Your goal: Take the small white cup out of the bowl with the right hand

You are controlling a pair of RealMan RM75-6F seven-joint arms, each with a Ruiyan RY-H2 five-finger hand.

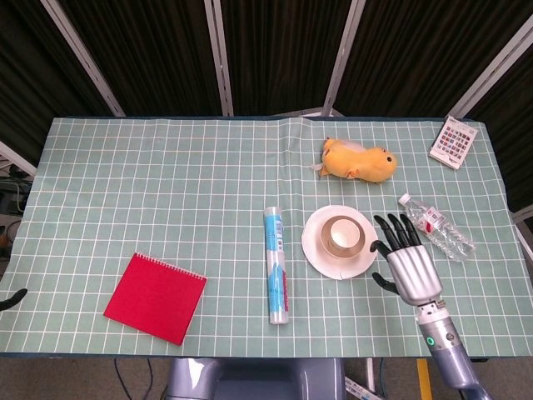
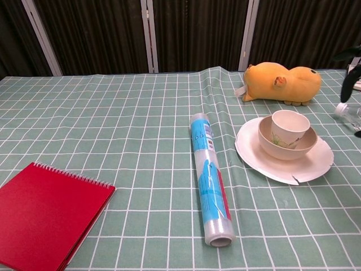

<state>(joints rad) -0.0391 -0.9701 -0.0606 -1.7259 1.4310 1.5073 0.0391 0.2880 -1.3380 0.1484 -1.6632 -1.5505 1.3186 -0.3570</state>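
**Cup sits just left of the open right hand**

At the far left edge of the head view only a dark tip of the left hand shows, off the counter and well apart from everything; whether its fingers are open or curled cannot be told. Further right lie a red notebook and a plastic-wrapped roll, its long axis running away from the robot.

Next comes the white plate carrying the bowl, and the small white cup stands upright inside that bowl, mouth up. A yellow plush toy lies beyond the plate.

Just right of the plate's rim hovers the right hand, empty, fingers spread wide and pointing away from the robot, thumb on the plate side. A water bottle lies just beyond it to the right.

So the cup lies to the hand's left and slightly ahead. This hand is far the nearer; the reach likely calls for a short leftward move over the bowl's rim.
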